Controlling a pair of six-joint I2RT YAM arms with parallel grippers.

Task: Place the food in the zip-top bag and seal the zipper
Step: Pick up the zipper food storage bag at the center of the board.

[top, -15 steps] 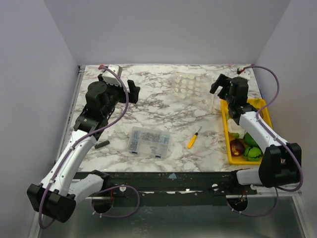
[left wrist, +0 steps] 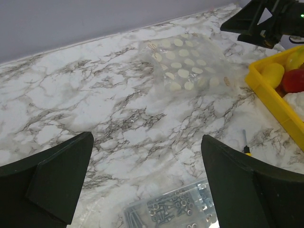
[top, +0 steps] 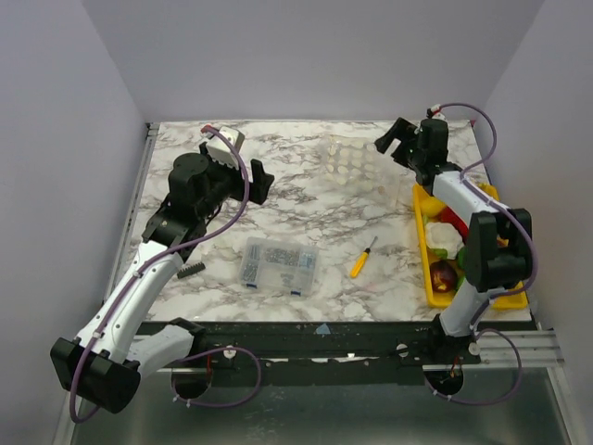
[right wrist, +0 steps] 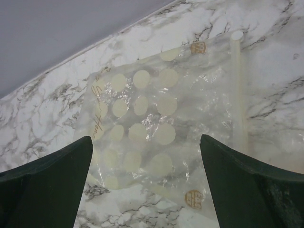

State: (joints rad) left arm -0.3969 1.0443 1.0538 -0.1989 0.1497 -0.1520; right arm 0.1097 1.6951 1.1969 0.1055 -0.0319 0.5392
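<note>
No lettering can be read for certain. The zip-top bag (right wrist: pixel 152 128), lying on the marbled worktop (right wrist: pixel 266 28), carries a line of gold cursive script (right wrist: pixel 97 119) along one edge and two round gold emblems (right wrist: pixel 198 47) near its zipper side — all too small and blurred to make out.

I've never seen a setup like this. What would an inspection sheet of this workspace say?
Surface: marble-patterned table, white with grey veins.
Job's things: zip-top bag lies flat at the far side, unfilled; food sits in the yellow tray on the right.
Clutter: clear compartment box of metal parts and yellow-handled screwdriver, mid-table.
Grippers: left gripper open, holding nothing; right gripper open above the bag.
Cables: purple cables loop along both arms.
Surroundings: plain pale walls; a dark rail along the front, a small dark ribbed object on the table at the left.
</note>
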